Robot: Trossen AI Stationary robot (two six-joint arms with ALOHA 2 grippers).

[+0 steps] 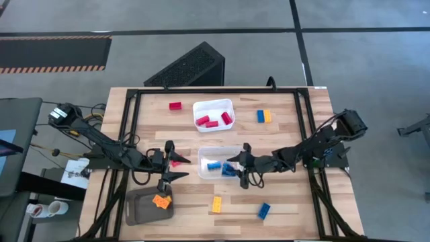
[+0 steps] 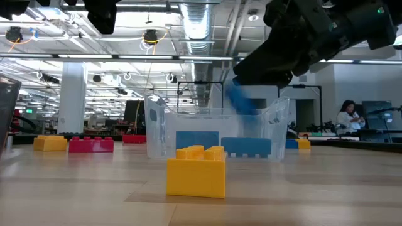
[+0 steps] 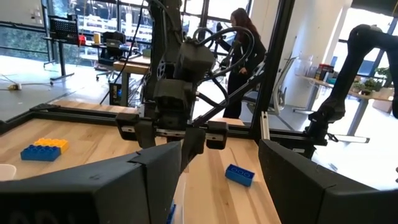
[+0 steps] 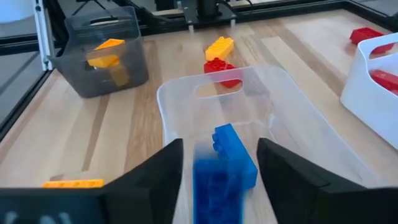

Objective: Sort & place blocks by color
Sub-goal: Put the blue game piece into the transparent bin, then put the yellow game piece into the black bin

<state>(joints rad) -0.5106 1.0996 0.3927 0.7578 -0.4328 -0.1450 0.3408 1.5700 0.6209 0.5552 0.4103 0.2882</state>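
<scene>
Left arm (image 1: 101, 140): dark, slender links, black cabling looped beside joints. Right arm (image 1: 316, 144): same dark finish, boxy housing at base end. Left gripper (image 1: 169, 161): two matte black fingers (image 3: 292, 180), broad, angular, flat-faced. Right gripper (image 1: 243, 165): matching black fingers (image 4: 283, 168), chamfered edges; wrist block shows pale rectangular inserts, exposed black hoses.

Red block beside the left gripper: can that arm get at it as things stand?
Probably yes. The red block lies on bare wood right by the open left gripper, outside the clear tray, with nothing over it.
</scene>
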